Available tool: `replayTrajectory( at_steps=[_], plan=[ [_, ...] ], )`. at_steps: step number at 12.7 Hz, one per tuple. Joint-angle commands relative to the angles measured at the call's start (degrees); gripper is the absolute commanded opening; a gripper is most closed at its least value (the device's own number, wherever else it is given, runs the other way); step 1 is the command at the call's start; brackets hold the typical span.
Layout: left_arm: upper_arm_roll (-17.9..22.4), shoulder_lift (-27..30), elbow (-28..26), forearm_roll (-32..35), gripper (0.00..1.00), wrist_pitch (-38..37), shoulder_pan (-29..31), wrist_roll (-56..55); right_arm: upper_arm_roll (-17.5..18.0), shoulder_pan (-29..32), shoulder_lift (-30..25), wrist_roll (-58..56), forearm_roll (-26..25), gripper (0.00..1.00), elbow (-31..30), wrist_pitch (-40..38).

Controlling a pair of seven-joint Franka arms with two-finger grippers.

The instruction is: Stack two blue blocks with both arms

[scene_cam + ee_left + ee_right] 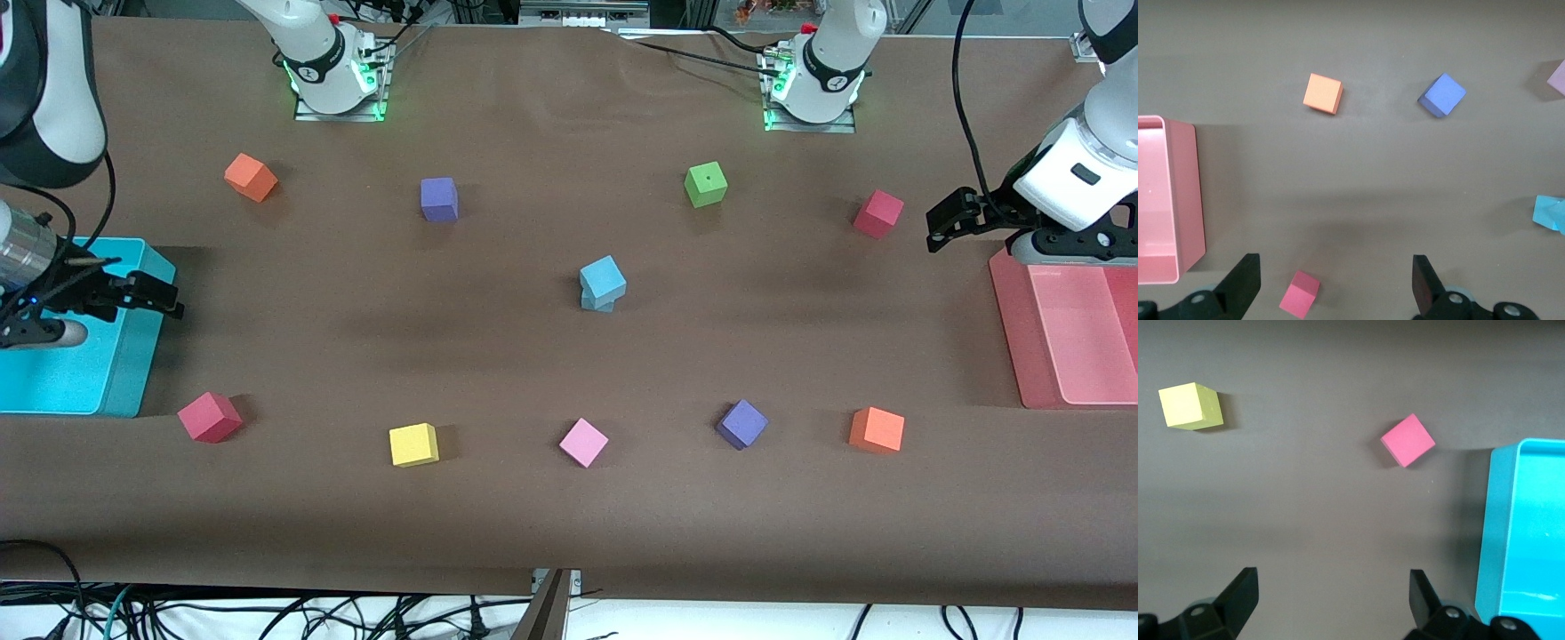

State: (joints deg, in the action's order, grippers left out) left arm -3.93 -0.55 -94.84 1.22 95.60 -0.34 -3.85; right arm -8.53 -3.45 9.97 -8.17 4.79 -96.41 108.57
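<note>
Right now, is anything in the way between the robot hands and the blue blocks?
Nothing visible. The two blue blocks already sit stacked mid-table. The left gripper hangs open beside the pink bin; the right gripper hangs open over the teal bin.

On the table sit eleven foam cubes: two blue [603, 277] (stacked), two purple [439, 198], two orange [251, 177], two red [878, 213], one green [706, 184], one yellow [413, 444], one pink [583, 442], plus two bins [107, 373].

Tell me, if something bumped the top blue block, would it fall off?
Probably, yes. The top blue block sits twisted and a bit off-centre on the lower blue block, so a sideways push could likely slide or tip it off. It looks like light, matte foam, so it should tumble softly, not roll far, and not break.
</note>
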Motion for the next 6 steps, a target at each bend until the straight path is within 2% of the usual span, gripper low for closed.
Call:
replayTrajectory(
  at_steps=[1,2,6],
  plan=[
    [-0.20,1.52,-1.66,-0.26,1.00,-0.15,0.69,1.21,1.33,1.51,-4.25,0.87,-3.54,1.00,-2.56,-0.98],
    [-0.20,2.04,-1.92,-0.26,1.00,-0.15,0.61,1.12,1.50,1.60,-4.17,0.96,-4.86,1.00,-1.69,-2.12],
    [-0.20,2.05,-1.84,-0.26,1.00,-0.15,0.61,1.12,1.41,1.16,-2.33,0.96,-4.70,1.00,-0.63,-2.48]
  ],
)
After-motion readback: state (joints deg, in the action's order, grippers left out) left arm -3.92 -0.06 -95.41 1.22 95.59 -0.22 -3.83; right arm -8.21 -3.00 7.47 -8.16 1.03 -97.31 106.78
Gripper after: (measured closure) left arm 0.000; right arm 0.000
